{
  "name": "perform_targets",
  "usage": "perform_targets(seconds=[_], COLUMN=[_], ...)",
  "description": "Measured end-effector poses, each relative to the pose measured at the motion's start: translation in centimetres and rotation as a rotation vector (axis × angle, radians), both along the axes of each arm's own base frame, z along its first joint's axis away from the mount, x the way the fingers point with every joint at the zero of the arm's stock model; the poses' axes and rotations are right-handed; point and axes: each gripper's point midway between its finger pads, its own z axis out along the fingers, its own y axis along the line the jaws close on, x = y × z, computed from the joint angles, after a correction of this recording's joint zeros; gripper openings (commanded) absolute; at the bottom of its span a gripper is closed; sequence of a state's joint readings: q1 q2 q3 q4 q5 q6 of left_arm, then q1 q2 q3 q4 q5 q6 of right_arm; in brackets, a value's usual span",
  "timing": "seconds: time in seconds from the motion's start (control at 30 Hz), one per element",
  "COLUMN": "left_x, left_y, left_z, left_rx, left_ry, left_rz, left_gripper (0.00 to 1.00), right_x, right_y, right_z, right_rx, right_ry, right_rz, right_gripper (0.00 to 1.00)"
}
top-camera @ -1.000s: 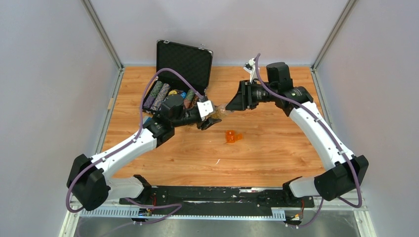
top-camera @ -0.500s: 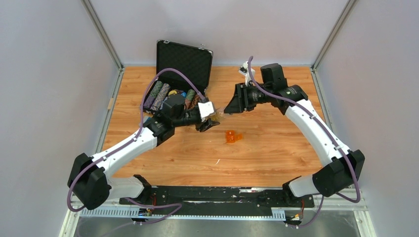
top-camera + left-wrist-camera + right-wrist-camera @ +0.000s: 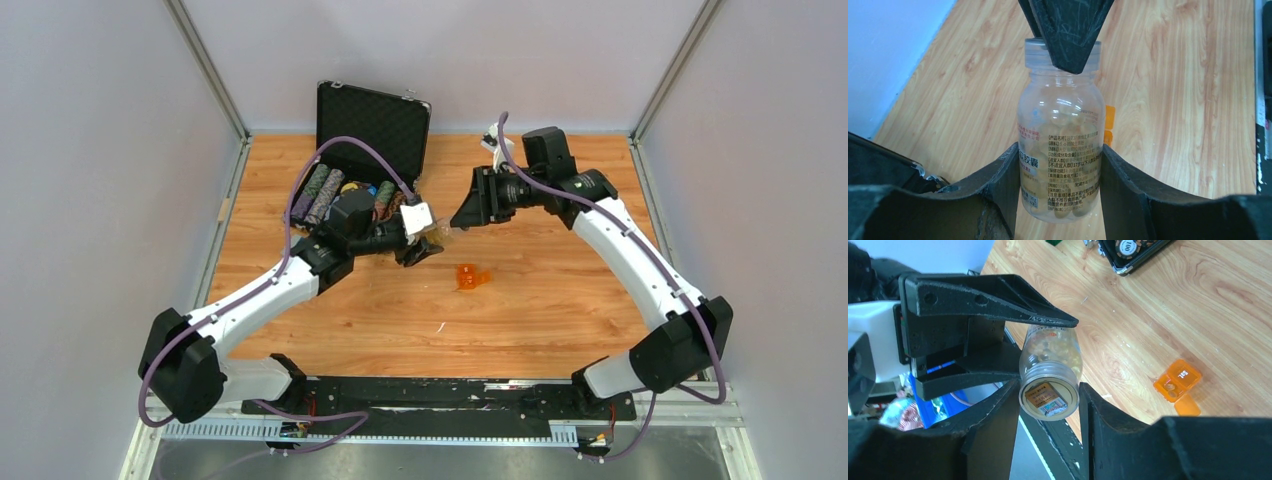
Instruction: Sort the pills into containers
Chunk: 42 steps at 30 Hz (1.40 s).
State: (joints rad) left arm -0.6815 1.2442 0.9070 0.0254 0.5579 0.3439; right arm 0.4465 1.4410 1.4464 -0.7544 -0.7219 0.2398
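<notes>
**Pale walls (image 3: 90, 180) around a wooden worktop (image 3: 540, 320)**

The light-brown, wood-grain worktop fills the middle of the overhead view. Plain pale grey walls close it in at left, back and right. Slanting metal posts (image 3: 207, 65) mark the upper corners. A black rail (image 3: 450, 395) crosses the bottom. The light is even.

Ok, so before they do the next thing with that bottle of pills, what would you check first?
1. Left gripper clamped on the pill bottle body: ok, a finger presses each side.
2. Right gripper closed around the bottle's cap end: ok, its fingers sit snug against it.
3. Cap off, ready for pouring: not ok, it looks to be on.
4. Orange pill box has a compartment open: ok, one lid is flipped out.
5. Bottle above the pill box: not ok, it is held in the air off to one side of it.
</notes>
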Motion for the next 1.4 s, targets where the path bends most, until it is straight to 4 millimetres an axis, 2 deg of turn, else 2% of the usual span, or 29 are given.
perform_targets(seconds=[0.27,0.37,0.73,1.0,1.1,1.27,1.4], left_x=[2.1,2.6,3.1,3.1,3.1,2.7,2.5], left_y=[0.4,0.6,0.9,0.2,0.1,-0.3,-0.2], left_z=[0.9,0.9,-0.3,1.4,1.8,2.4,2.7], left_rx=[-0.047,-0.055,-0.074,-0.145,-0.160,-0.179,-0.187], left_ry=[-0.055,-0.067,-0.052,-0.094,-0.105,-0.116,-0.115], left_rz=[0.100,0.129,0.177,0.166,0.165,0.148,0.147], left_gripper=[0.00,0.00,0.00,0.00,0.00,0.00,0.00], right_x=[2.4,2.9,3.6,3.8,3.9,3.7,3.9], right_y=[0.7,1.0,1.4,1.9,1.9,2.2,2.2], right_z=[1.0,1.2,-0.2,0.4,0.7,1.0,1.1], right_rx=[-0.008,-0.037,-0.102,-0.085,-0.077,-0.071,-0.077], right_ry=[0.227,0.264,0.353,0.373,0.373,0.372,0.337], right_rz=[-0.238,-0.312,-0.473,-0.514,-0.518,-0.512,-0.499], right_gripper=[0.44,0.44,0.49,0.55,0.61,0.86,0.99])
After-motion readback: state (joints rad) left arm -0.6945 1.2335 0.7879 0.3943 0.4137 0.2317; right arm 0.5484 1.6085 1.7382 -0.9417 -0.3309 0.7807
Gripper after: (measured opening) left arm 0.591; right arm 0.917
